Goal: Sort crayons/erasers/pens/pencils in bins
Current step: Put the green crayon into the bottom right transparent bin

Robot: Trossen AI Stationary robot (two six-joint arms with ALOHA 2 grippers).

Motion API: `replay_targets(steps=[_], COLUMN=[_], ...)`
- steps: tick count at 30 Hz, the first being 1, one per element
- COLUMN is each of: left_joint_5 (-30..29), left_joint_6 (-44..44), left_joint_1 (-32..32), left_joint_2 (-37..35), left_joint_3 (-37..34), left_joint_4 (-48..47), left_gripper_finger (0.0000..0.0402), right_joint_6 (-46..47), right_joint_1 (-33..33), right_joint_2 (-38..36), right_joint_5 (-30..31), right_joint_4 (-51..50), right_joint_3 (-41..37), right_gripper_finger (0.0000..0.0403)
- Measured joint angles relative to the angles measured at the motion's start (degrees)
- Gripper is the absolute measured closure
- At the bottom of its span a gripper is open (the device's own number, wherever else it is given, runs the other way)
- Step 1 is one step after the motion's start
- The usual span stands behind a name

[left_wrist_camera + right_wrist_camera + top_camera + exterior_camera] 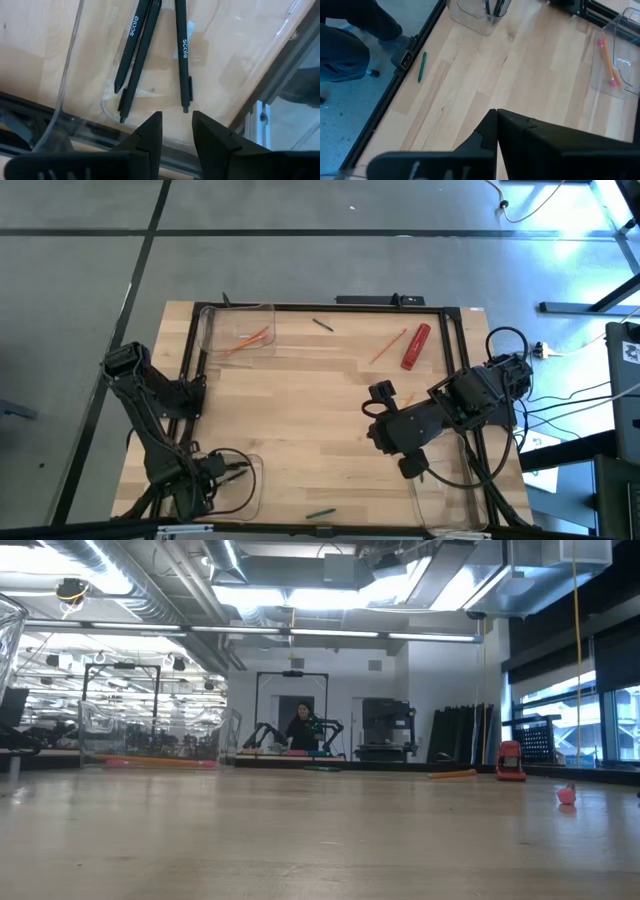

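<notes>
The left claw hung over the clear bin at the near left corner of the counter, its fingers spread with a narrow gap and nothing between them; just beyond their tips three black pens lay on the bin's floor, two side by side and one apart beside them. To my eye that read as the drop step of the sorting just done, a pen let go into the pen bin. The right claw waited over the counter's right half, fingers pressed together and empty, with a second clear bin close beside it at the near right corner; I could not tell whether anything lay in that one. Far across the counter from the left claw, the third bin held orange pencils, and the right wrist view showed a pencil with a pink eraser end inside it. Still loose on the counter were another orange pencil next to a red stapler beyond the right claw, a small dark stick at the far edge, and a green pen-like stick at the near edge between the two arms. The next move likely called for opening the right claw, then reaching down toward the green stick and lining the fingers across its thin body.
</notes>
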Motion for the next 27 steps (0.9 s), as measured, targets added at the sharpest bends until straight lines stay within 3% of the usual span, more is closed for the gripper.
replay_targets(steps=[11,19,24,27], left_joint_5=[-4.18,-12.09,-16.48,-17.48], left_joint_6=[3.45,8.32,13.61,15.88], left_joint_1=[-0.04,-0.7,-0.67,-0.66], left_joint_2=[-0.01,-0.02,-0.02,-0.02], left_joint_3=[9.51,15.85,17.58,17.87], left_joint_4=[-0.45,-0.53,-0.19,0.08], left_gripper_finger=[0.0305,0.0305,0.0305,0.0305], right_joint_6=[-0.02,3.11,7.07,8.38], right_joint_1=[2.01,6.37,7.42,7.52], right_joint_2=[8.27,14.44,19.39,22.58], right_joint_5=[-0.58,-0.79,-9.95,-11.57], right_joint_4=[3.02,7.23,10.22,11.47], right_joint_3=[0.02,0.0,0.0,0.0], right_gripper_finger=[0.0393,0.0393,0.0393,0.0393])
